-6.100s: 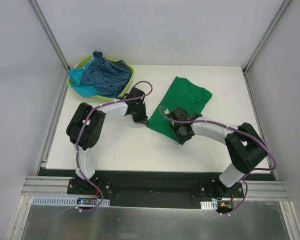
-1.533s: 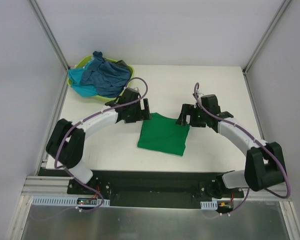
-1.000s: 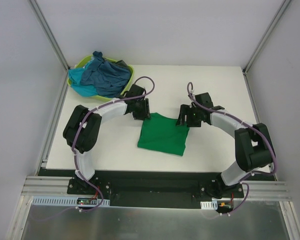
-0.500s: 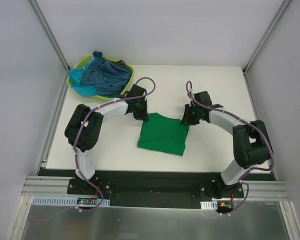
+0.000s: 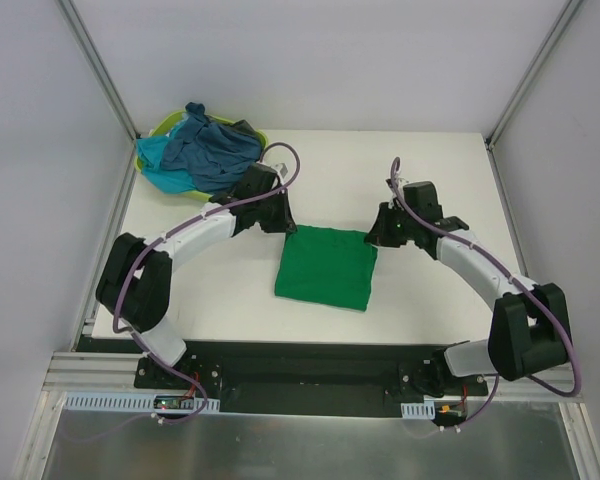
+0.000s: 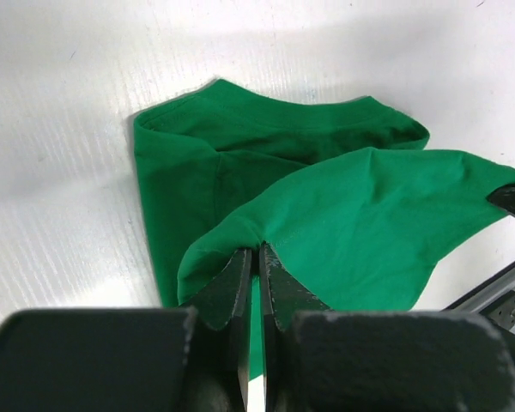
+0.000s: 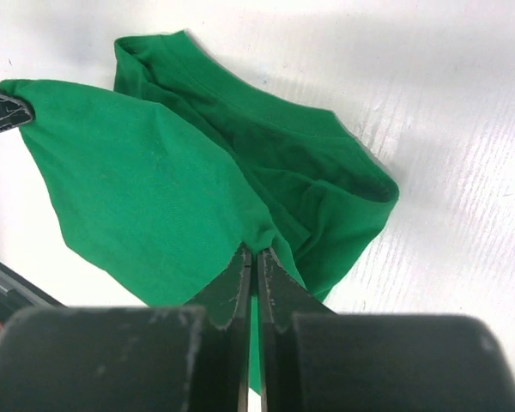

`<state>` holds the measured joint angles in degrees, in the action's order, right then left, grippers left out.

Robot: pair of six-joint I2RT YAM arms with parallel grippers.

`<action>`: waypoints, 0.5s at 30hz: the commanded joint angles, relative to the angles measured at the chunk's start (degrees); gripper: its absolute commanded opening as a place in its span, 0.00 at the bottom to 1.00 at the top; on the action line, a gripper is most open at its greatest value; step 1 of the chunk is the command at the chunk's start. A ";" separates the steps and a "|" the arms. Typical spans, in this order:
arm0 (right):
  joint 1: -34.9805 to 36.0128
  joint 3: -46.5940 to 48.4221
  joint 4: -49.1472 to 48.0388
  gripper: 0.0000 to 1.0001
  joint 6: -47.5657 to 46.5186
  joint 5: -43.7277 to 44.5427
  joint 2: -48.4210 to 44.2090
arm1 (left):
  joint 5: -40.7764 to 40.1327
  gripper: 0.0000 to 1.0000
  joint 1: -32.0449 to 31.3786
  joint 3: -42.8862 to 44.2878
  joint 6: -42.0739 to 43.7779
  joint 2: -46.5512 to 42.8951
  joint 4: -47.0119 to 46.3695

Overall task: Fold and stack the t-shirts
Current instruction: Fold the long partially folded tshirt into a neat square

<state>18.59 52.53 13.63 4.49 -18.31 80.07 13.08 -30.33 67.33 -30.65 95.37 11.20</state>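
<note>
Left pincer [image 6: 256, 251] and right pincer [image 7: 253, 252] tight on green t-shirt [image 5: 325, 268]

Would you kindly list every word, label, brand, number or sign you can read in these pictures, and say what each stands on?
No text can be read.
The green t-shirt is plain in all three views, with no print or tag showing.
The basket and the piled shirts in it show no lettering.
The small board at the left arm's base is too small to tell.
</note>
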 commanded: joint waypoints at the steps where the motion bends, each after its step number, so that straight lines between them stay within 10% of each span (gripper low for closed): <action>1: -1.10 -1.29 0.70 0.01 0.61 0.55 -2.29 | 0.46 0.00 -0.17 0.95 1.91 -1.33 -1.88; 15: -5.58 -0.77 -8.53 0.02 1.22 2.12 12.46 | -6.21 0.00 -0.08 13.51 5.96 15.53 1.27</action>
<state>13.87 50.43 9.15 4.89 -17.21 87.39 11.38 -30.33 76.34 -26.81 106.56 10.72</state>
